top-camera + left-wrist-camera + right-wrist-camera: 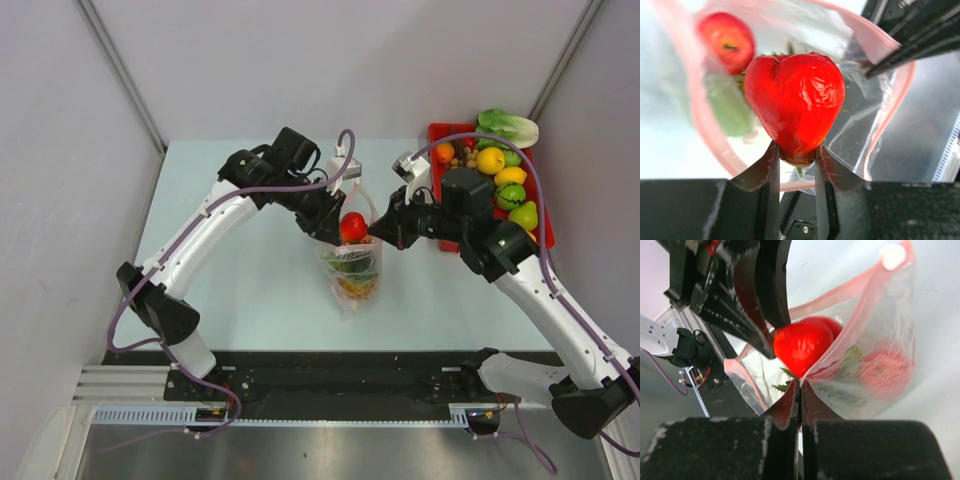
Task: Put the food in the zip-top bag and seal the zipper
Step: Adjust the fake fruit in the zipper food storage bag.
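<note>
The red tray beyond the right end effector holds food yet to move. The zip-top bag, its rim pinched in that end effector, already contains several pieces. The left end effector clamps a red pepper at its mouth; the zipper gapes unsealed.

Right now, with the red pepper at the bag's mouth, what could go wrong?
The left gripper pinches the red pepper only by its narrow tip, so it may pivot or slip outside the zip-top bag. The right gripper holds just one edge of the mouth; a push could tug it free. The food already inside may leave the pepper blocking the zipper.
</note>
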